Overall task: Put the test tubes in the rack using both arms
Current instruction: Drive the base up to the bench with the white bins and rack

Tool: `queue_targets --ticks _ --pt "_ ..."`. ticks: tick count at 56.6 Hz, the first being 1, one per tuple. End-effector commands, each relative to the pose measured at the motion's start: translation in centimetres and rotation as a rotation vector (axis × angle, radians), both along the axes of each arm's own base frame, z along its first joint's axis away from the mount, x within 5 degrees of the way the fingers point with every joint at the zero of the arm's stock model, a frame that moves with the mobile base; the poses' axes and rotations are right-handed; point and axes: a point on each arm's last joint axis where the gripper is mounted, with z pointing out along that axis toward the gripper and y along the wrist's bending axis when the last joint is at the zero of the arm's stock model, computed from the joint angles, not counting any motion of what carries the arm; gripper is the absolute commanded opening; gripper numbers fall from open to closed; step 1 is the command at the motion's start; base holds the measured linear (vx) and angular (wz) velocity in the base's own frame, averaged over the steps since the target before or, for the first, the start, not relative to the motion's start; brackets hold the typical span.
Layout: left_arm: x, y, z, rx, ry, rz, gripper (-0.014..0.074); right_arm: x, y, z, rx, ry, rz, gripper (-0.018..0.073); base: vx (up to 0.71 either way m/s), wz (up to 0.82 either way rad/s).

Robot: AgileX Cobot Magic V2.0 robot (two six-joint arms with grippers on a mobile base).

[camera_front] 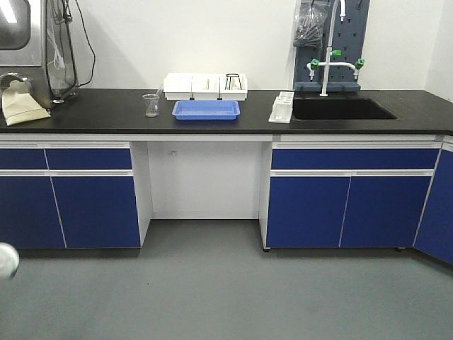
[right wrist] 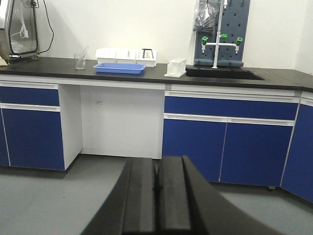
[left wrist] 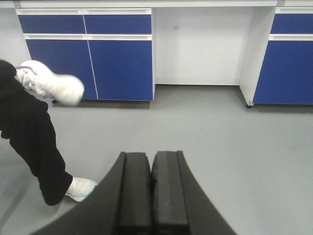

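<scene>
The white rack [camera_front: 282, 108] stands on the black countertop just left of the sink; it also shows in the right wrist view [right wrist: 176, 67]. I cannot make out test tubes at this distance. My left gripper [left wrist: 151, 164] is shut and empty, low over the grey floor, far from the bench. My right gripper [right wrist: 157, 169] is shut and empty, also far back from the bench, pointing at the cabinets. Neither arm shows in the front view.
A blue tray [camera_front: 206, 109], a glass beaker [camera_front: 151, 105], three white bins [camera_front: 205, 86] and a black wire tripod [camera_front: 233, 80] sit on the counter. The sink [camera_front: 340, 108] is at right. A person's leg and white shoe [left wrist: 80, 188] stand left of my left gripper.
</scene>
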Motion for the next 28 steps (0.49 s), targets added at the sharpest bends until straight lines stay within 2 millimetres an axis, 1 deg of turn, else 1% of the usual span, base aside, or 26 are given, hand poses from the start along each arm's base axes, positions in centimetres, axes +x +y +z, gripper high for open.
queue_targets --ticks 1,28 --pt "0.01 -0.10 1.61 -0.009 -0.114 -0.009 -0.0004 -0.06 0.01 0.31 -0.009 -0.076 0.000 -0.0008 0.00 0.00" --pt "0.01 -0.10 1.61 -0.009 -0.114 -0.009 -0.0004 -0.06 0.01 0.31 -0.009 -0.076 0.000 -0.0008 0.00 0.00"
